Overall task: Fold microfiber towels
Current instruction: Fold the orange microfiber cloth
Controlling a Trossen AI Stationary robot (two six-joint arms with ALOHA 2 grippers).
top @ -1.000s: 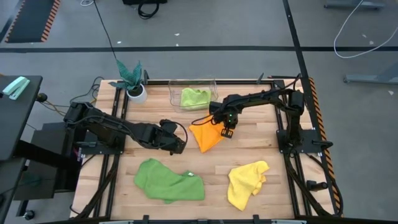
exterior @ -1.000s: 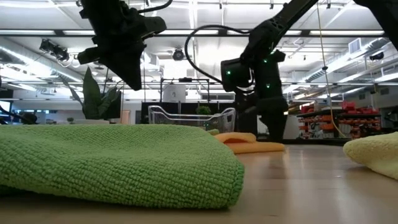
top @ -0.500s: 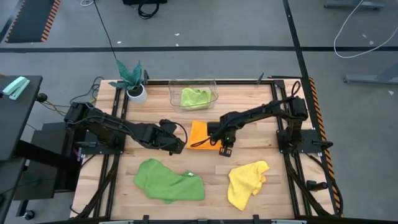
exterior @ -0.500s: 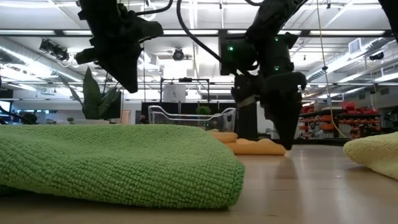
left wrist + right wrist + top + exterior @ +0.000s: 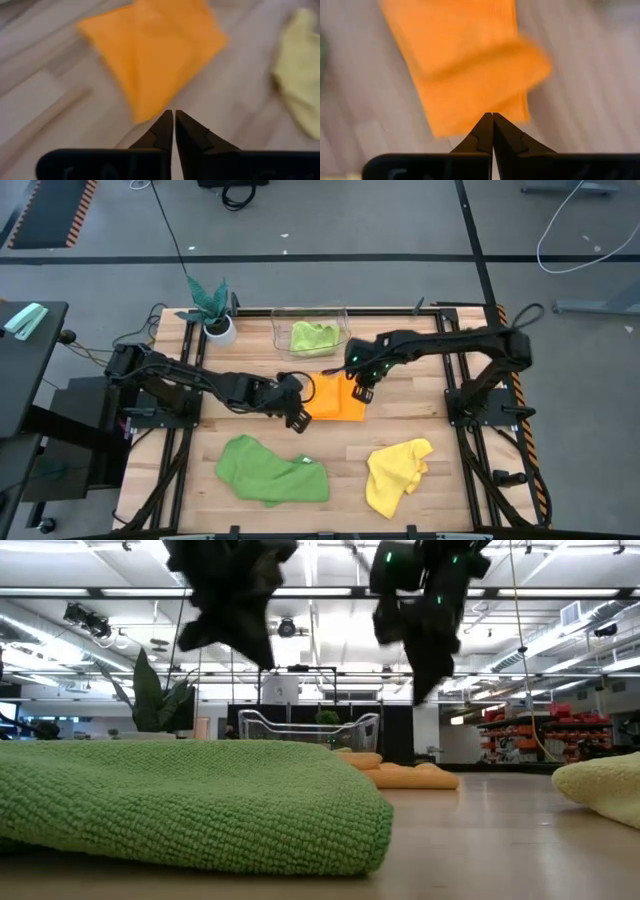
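Nearest the front edge of the worktop (image 5: 400,430) we see the darker green towel (image 5: 272,471) toward the left corner and the yellow towel (image 5: 396,472) toward the right. At the middle lies the folded orange towel (image 5: 335,397). Our left end effector (image 5: 299,420) hangs just off its left corner, fingers pressed together, holding nothing. Our right end effector (image 5: 362,392) hovers above its right edge, likewise closed and empty. By the back edge, the lime green towel (image 5: 314,337) sits in the clear bin (image 5: 279,338).
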